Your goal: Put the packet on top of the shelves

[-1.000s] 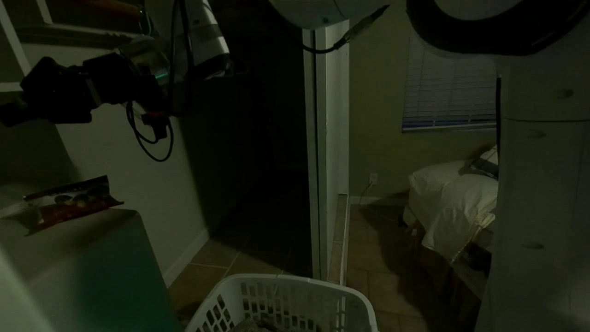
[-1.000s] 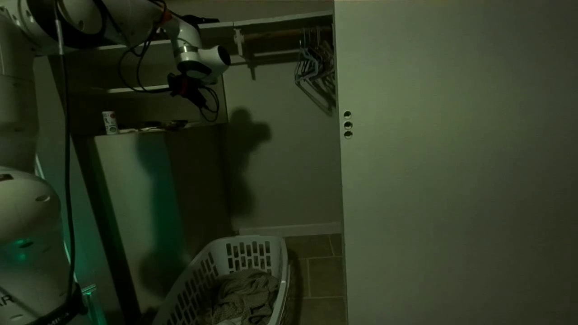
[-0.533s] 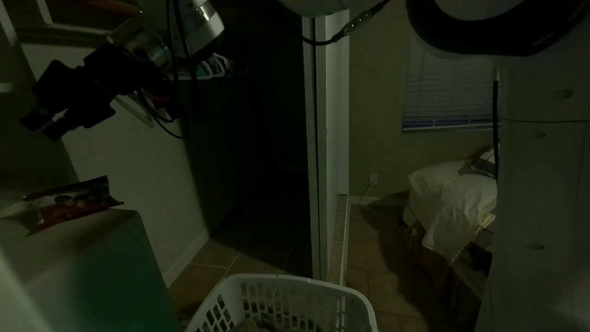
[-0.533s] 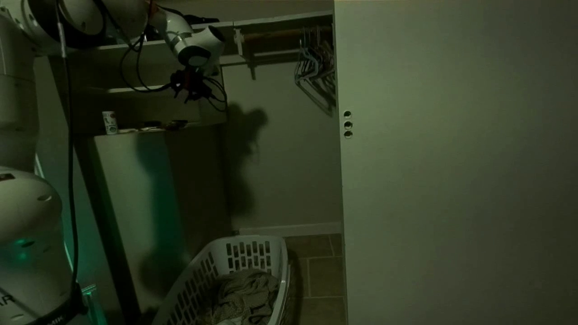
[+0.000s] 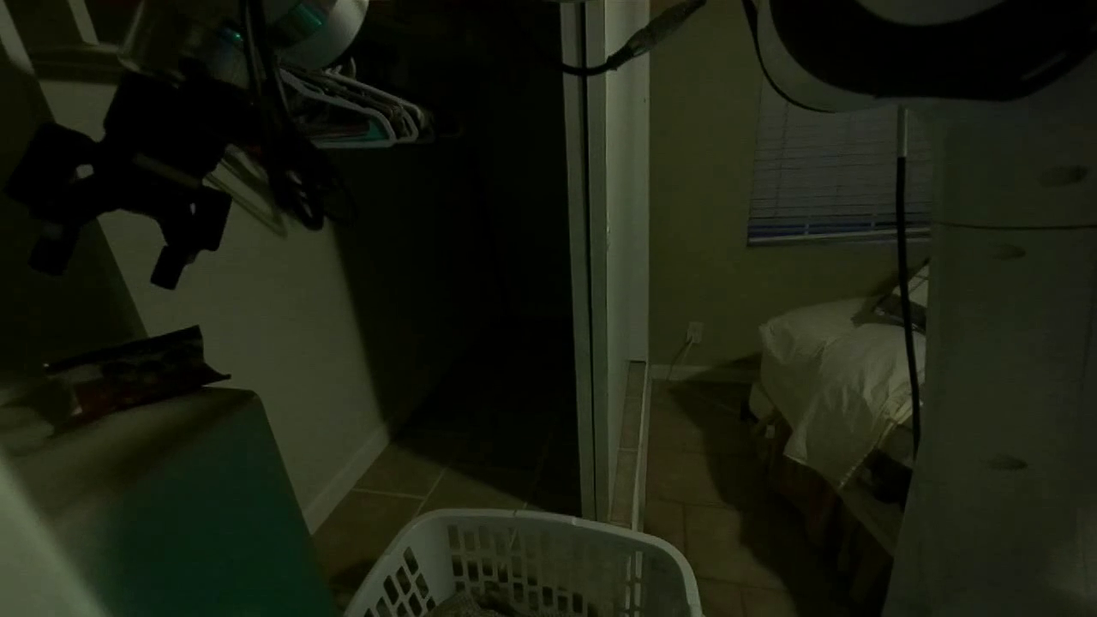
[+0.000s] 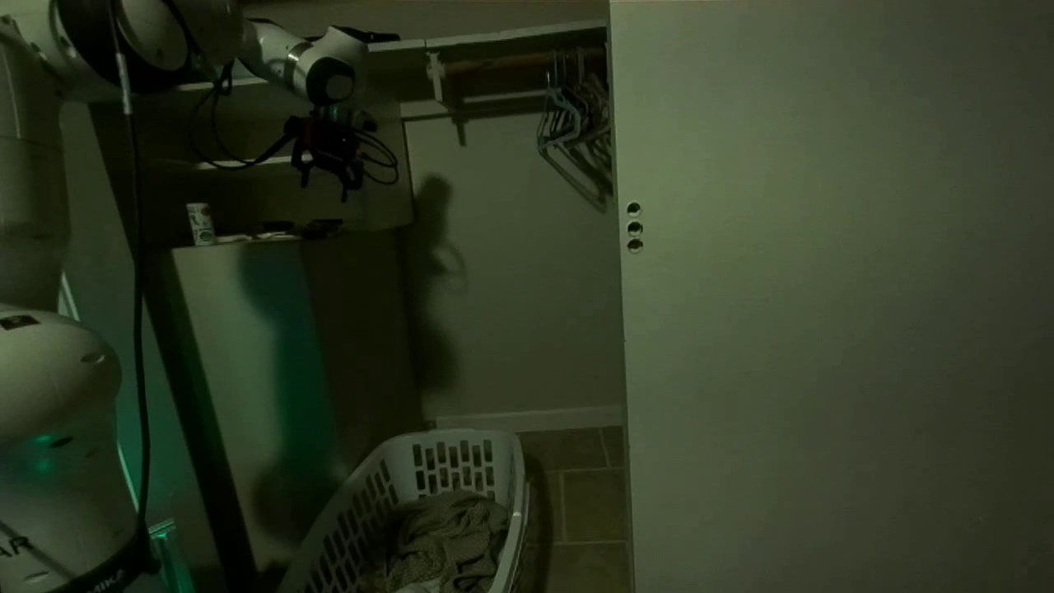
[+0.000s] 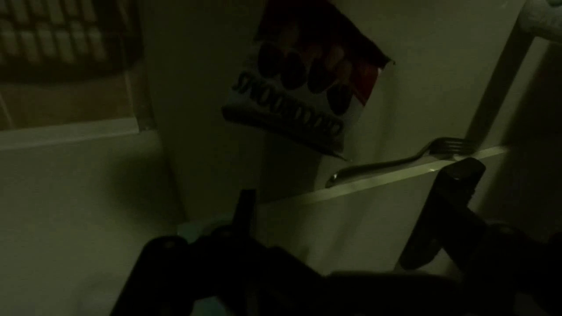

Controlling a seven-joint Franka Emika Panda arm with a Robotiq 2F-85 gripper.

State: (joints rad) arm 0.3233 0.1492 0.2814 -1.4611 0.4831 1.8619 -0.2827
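Observation:
The packet (image 5: pixel 137 373), dark with red and pale print, lies on the flat top of the pale green cabinet (image 5: pixel 171 428). In the wrist view the packet (image 7: pixel 303 83) shows its lettering and sits beyond the fingertips, apart from them. My gripper (image 5: pixel 110 261) hangs above the packet with its fingers pointing down. It is open, and nothing stands between the fingers (image 7: pixel 461 175). The gripper (image 6: pixel 325 188) hovers in front of the shelves (image 6: pixel 254 82), whose white front edges are partly covered by the arm. In that exterior view the packet is a small dark shape on the cabinet.
A fork (image 7: pixel 382 166) lies beside the packet near a pale strip. A printed cup (image 6: pixel 200 224) stands on the cabinet. Below is a white laundry basket (image 6: pixel 469 457) holding cloth. Hangers (image 6: pixel 568 123) hang from a rail, and a sliding door (image 6: pixel 823 288) closes off one side.
The jaws have opened wide. The gripper has swung from pointing sideways to pointing down above the packet, and the arm has shifted. Its shadow darkens the packet, which has stayed in place.

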